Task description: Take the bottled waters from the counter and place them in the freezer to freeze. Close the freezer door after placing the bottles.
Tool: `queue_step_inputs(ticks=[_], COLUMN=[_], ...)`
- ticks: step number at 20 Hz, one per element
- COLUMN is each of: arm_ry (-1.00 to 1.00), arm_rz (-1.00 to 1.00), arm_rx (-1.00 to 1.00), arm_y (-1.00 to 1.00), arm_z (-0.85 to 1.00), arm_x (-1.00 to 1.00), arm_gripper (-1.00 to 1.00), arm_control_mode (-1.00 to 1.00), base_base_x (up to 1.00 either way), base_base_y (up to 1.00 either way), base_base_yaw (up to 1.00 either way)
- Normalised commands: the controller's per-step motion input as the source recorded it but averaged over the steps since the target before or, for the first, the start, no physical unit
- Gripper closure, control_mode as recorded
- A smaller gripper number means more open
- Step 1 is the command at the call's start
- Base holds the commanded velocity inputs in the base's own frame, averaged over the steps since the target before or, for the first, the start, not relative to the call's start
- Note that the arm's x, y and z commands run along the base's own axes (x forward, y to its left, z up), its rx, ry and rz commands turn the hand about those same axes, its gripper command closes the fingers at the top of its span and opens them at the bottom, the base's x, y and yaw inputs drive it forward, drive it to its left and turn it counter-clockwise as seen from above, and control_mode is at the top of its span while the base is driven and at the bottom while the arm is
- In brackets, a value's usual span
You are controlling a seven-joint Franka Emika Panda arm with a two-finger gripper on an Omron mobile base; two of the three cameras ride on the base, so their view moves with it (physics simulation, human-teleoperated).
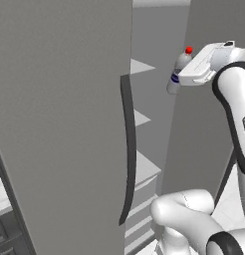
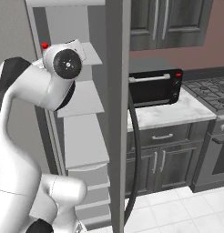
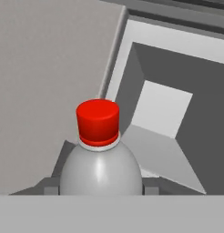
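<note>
A clear bottled water [image 1: 181, 62] with a red cap and blue label is held upright, high up in front of the open freezer [image 1: 60, 124]. My gripper [image 1: 178, 78] is shut on the bottle's body from the right. In the hand view the bottle [image 3: 101, 168] stands between the fingertips [image 3: 51, 190], its red cap facing a white shelf [image 3: 159, 109] inside the freezer. From the right base view only the red cap [image 2: 44, 45] peeks out behind my arm, beside the freezer shelves [image 2: 82, 98]. The marble counter [image 2: 168, 113] lies to the right.
The freezer's left door [image 1: 127, 149] with its dark handle stands open on my left; the other door's edge [image 2: 117, 113] rises on the right. A black toaster oven [image 2: 155, 86] sits on the counter, and a stove [image 2: 209, 88] is at the far right.
</note>
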Motion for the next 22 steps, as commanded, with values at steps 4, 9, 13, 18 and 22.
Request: queue_step_inputs(ticks=[4, 9, 13, 18, 22], arm_ry=[-0.01, 0.15, 0.00, 0.00, 0.00], arm_rz=[0.00, -0.01, 0.00, 0.00, 0.00], arm_rx=[0.00, 0.02, -0.02, 0.00, 0.00], arm_y=[0.07, 0.00, 0.00, 0.00, 0.00], arm_z=[0.60, 0.74, -0.08, -0.29, -0.03], arm_x=[0.20, 0.35, 0.05, 0.19, 0.40], arm_gripper=[1.00, 1.00, 1.00, 1.00, 1.00], arm_control_mode=[-1.00, -1.00, -1.00, -1.00, -1.00], base_base_x=[0.00, 0.00, 0.00, 0.00, 0.00], base_base_y=[0.00, 0.00, 0.00, 0.00, 0.00], base_base_yaw=[0.00, 0.00, 0.00, 0.00, 0.00])
